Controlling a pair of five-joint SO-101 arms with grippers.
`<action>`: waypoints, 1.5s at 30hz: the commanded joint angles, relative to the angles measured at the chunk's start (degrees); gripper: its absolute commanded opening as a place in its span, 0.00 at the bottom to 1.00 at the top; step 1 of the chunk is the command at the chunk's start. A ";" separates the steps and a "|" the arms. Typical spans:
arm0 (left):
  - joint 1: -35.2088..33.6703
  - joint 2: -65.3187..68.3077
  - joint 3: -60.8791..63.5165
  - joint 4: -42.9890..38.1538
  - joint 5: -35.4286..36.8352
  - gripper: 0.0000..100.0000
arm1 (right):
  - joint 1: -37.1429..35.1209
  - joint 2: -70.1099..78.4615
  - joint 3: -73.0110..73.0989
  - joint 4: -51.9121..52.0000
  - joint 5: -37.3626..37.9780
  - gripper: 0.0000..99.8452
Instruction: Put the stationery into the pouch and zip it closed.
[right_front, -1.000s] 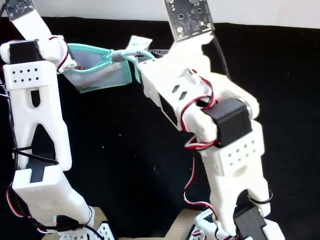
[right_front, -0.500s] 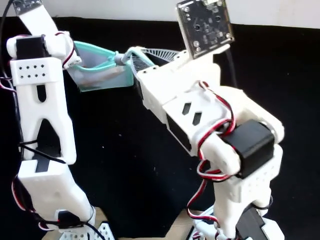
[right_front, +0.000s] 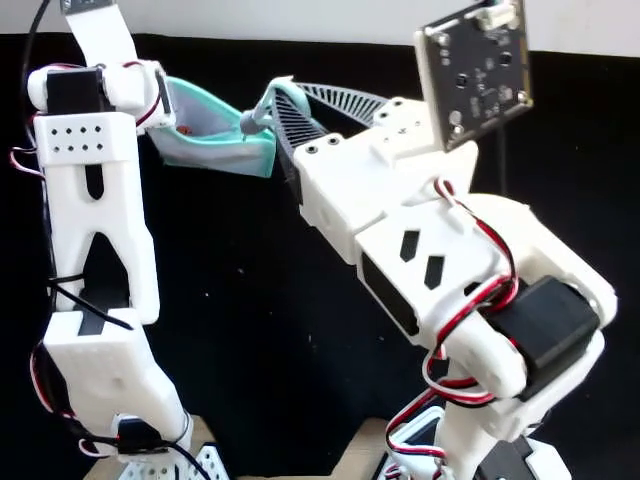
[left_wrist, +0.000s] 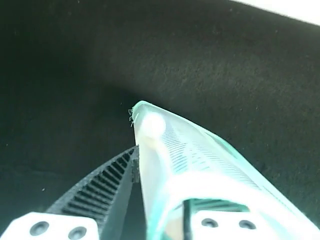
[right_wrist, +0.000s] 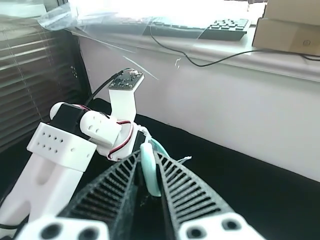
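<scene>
The teal pouch (right_front: 215, 140) hangs in the air above the black table (right_front: 230, 300), stretched between both arms. My left gripper (right_front: 168, 108) is shut on its left end; in the left wrist view the translucent pouch (left_wrist: 195, 165) sits clamped in that gripper (left_wrist: 150, 167), against a black ribbed finger (left_wrist: 102, 187). My right gripper (right_front: 272, 108) is shut on the pouch's right end. In the right wrist view its ribbed fingers (right_wrist: 117, 182) pinch the teal pouch edge (right_wrist: 149, 170). Something pale and reddish shows faintly inside the pouch (right_front: 185, 130).
The right arm's big white body (right_front: 450, 270) rises over the right half of the table. The left arm (right_wrist: 75, 145) stands close behind the pouch in the right wrist view. A white wall (right_wrist: 225, 95) and a ledge with a keyboard (right_wrist: 222, 27) lie beyond.
The right arm has lifted and swung right, its camera board climbing toward the upper right. The pouch rose slightly and tilted, and the left arm shifted a little right with it.
</scene>
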 joint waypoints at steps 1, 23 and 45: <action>2.59 1.80 -4.88 1.58 -0.44 0.19 | -0.57 -1.36 -2.51 -0.13 0.35 0.01; 7.60 1.71 -21.41 11.60 -4.04 0.20 | -0.22 1.80 -2.86 -12.88 0.26 0.01; 6.99 1.71 -21.32 11.78 -4.04 0.21 | 1.27 7.43 -15.69 -13.23 0.26 0.01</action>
